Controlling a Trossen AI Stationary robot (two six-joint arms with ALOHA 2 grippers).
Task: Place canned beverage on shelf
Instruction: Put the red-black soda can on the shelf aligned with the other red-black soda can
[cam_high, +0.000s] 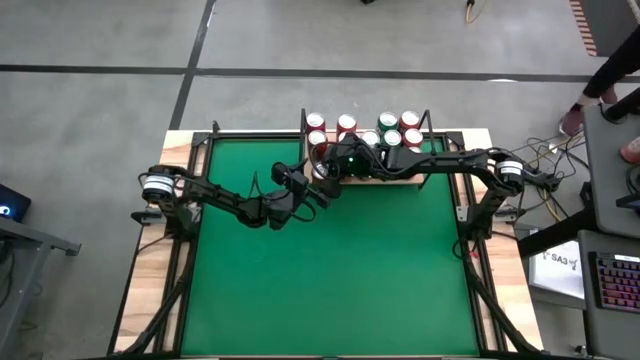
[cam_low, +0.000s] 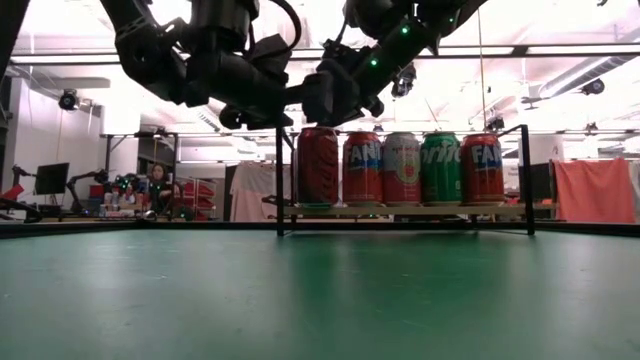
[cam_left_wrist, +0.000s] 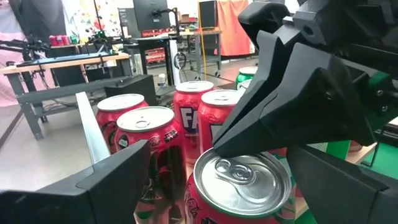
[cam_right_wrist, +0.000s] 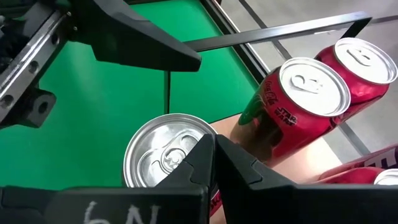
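Where the green surface (cam_high: 330, 270) meets its far edge, the shelf (cam_low: 400, 211) stands with a row of cans, and the canned beverage (cam_low: 318, 166), a dark red can, sits upright at the shelf's left end next to an orange-red can (cam_low: 362, 168). The left hand (cam_high: 322, 185) reaches in from the left side of the surface and is spread wide, one finger (cam_left_wrist: 99, 186) on either side of this can, whose silver top (cam_left_wrist: 241, 182) lies between them; whether the fingers touch its wall cannot be told. The right hand (cam_high: 345, 160) comes along the far edge from the right side, clenched with nothing in it, its fingertips (cam_right_wrist: 208, 155) poised right over the same can's lid. Behind it on the shelf stand more red cans (cam_left_wrist: 146, 134), and green cans (cam_low: 440, 168) stand nearer the right end.
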